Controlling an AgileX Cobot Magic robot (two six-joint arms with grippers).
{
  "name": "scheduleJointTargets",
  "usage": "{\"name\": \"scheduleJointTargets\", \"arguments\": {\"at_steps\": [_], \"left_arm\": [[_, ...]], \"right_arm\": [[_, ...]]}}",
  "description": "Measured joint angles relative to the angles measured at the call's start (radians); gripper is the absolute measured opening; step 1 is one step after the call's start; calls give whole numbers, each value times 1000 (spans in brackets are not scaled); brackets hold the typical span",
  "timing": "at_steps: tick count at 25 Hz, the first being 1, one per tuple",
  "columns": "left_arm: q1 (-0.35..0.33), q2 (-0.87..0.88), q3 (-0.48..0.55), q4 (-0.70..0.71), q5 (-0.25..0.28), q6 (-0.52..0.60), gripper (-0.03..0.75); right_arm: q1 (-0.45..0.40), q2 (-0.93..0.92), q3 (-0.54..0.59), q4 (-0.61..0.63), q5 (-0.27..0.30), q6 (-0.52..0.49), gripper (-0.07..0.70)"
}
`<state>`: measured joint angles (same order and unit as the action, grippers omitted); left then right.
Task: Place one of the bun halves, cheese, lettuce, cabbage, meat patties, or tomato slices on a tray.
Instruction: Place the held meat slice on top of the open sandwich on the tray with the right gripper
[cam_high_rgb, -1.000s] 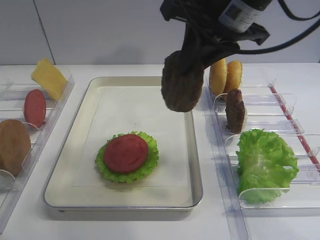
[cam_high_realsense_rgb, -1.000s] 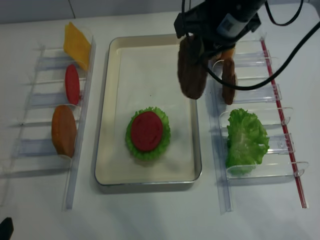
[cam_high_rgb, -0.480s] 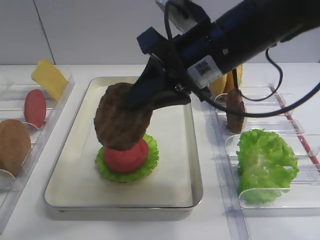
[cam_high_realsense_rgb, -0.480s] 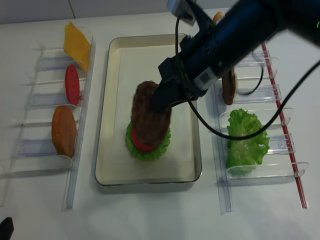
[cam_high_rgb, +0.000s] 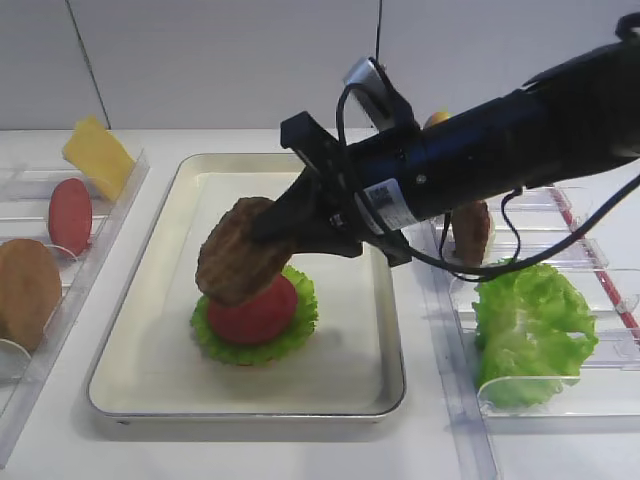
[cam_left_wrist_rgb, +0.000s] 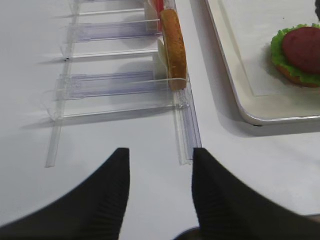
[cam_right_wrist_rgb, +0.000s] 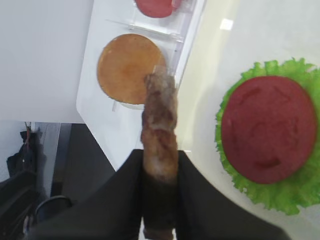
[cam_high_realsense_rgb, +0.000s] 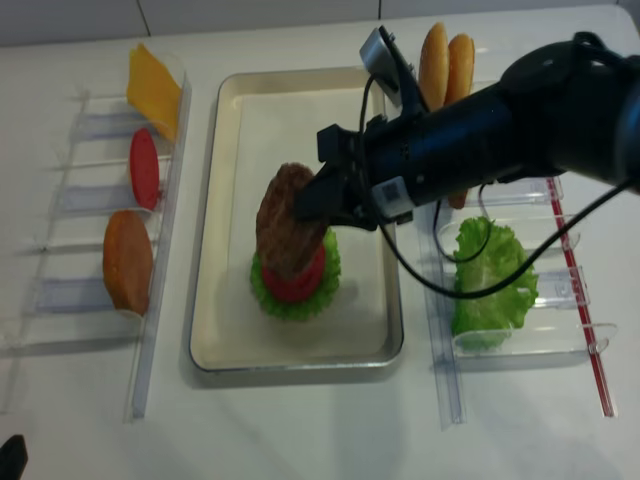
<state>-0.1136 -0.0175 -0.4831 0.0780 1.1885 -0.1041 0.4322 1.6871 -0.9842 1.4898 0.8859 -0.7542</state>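
Observation:
My right gripper (cam_high_rgb: 285, 228) (cam_right_wrist_rgb: 159, 161) is shut on a dark brown meat patty (cam_high_rgb: 240, 262) (cam_right_wrist_rgb: 160, 112) (cam_high_realsense_rgb: 288, 220). The patty hangs tilted over the left side of a tomato slice (cam_high_rgb: 260, 312) (cam_right_wrist_rgb: 262, 130) (cam_high_realsense_rgb: 296, 284). That slice lies on a frilly lettuce (cam_high_rgb: 300, 325) (cam_right_wrist_rgb: 280, 192) (cam_high_realsense_rgb: 290, 305) in the cream tray (cam_high_rgb: 160, 330) (cam_high_realsense_rgb: 280, 120). I cannot tell whether patty and tomato touch. My left gripper (cam_left_wrist_rgb: 160, 156) stands open and empty over bare table near the left rack.
The left rack holds cheese (cam_high_rgb: 97, 155), a tomato slice (cam_high_rgb: 69, 215) and a bun half (cam_high_rgb: 25, 290) (cam_left_wrist_rgb: 172, 47). The right rack holds bun halves (cam_high_realsense_rgb: 447, 60), another patty (cam_high_rgb: 470, 232) and lettuce (cam_high_rgb: 530, 325). The right arm reaches across the tray's right rim.
The right gripper carried the patty from above the tray's far right corner down and left to the tomato. It has lowered and tipped the patty flatter in the last half second.

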Motion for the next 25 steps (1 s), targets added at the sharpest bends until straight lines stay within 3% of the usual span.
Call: {"name": "scheduleJointTargets", "arguments": {"at_steps": [6,25], "left_arm": [[0,0,0,0,0,0,294],[0,0,0,0,0,0,294]], "right_arm": [[0,110,0,120,6,-70,158],[0,185,0,177,6,-97,158]]}}
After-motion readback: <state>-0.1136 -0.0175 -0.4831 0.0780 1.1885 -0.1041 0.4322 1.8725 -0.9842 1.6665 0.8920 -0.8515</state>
